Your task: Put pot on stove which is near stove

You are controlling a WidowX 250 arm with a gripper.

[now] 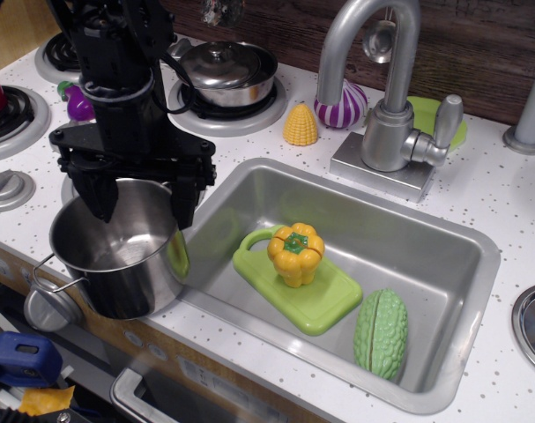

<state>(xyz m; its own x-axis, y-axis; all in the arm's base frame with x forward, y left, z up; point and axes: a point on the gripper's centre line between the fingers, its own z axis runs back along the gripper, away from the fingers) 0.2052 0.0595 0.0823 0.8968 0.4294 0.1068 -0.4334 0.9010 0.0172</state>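
The tall shiny steel pot stands without a lid at the counter's front left, close to the front edge, a wire loop handle on its left. My black gripper hangs right above its far rim with the jaws wide apart. The left finger reaches down at the inside of the far wall. The right finger is at the pot's right rim. A sliver of a silver burner shows behind the pot; the rest is hidden. Other burners lie at the left and the back.
A lidded steel pan sits on the back burner. A purple toy and a grey knob are at the left. The sink to the right holds a green board, a yellow pepper and a green gourd. The faucet stands behind.
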